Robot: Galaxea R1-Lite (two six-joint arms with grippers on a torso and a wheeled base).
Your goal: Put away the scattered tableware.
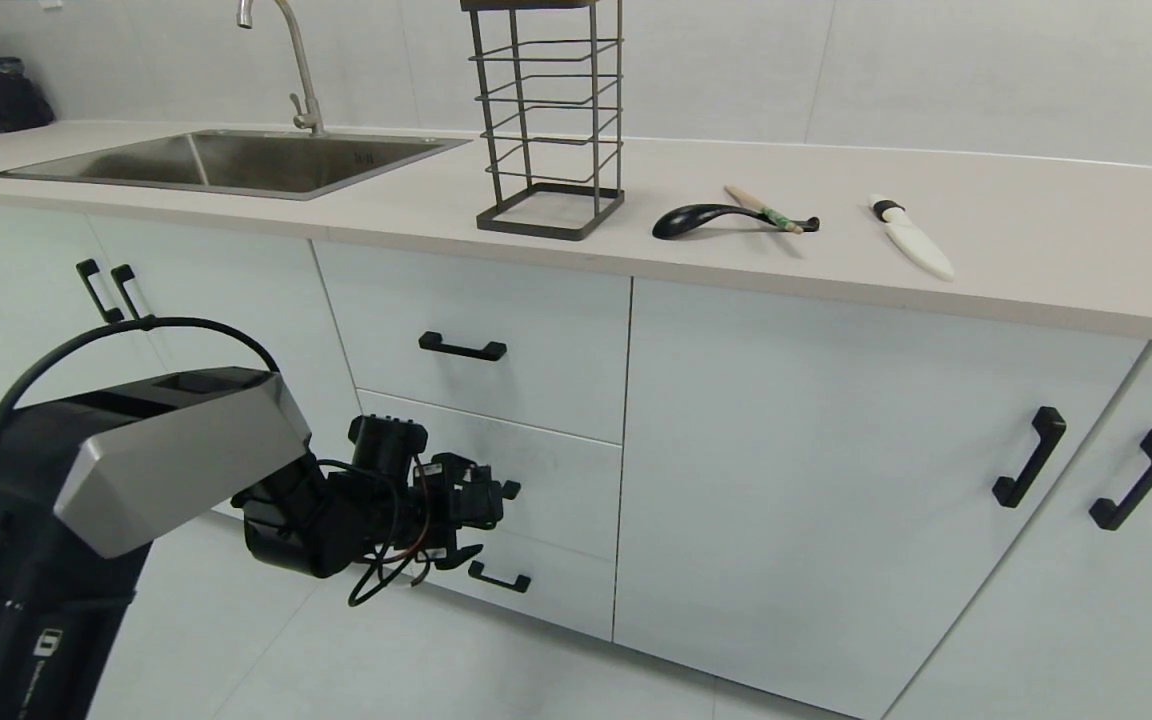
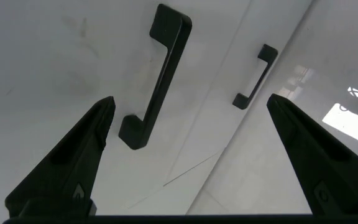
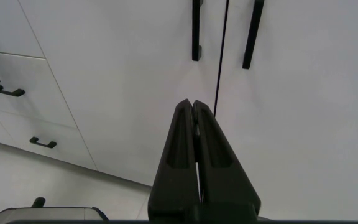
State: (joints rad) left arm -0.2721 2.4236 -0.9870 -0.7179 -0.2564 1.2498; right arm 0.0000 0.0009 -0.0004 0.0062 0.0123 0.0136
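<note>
On the countertop (image 1: 1036, 240) lie a black ladle-like spoon (image 1: 696, 218), a wooden stick with a green band (image 1: 762, 209) resting across the spoon's handle, and a white knife with a black band (image 1: 911, 238). My left gripper (image 1: 491, 522) hangs low in front of the drawers, well below the counter. It is open (image 2: 191, 102), and a black drawer handle (image 2: 157, 81) lies between its fingers without being touched. My right gripper (image 3: 193, 104) is shut on nothing and faces the white cabinet doors.
A tall dark wire rack (image 1: 551, 120) stands on the counter left of the spoon. Further left is a steel sink (image 1: 226, 160) with a faucet (image 1: 298, 70). Below are drawers with black handles (image 1: 462, 348) and cabinet doors (image 1: 836, 480). A smaller drawer handle (image 2: 253, 78) sits beyond.
</note>
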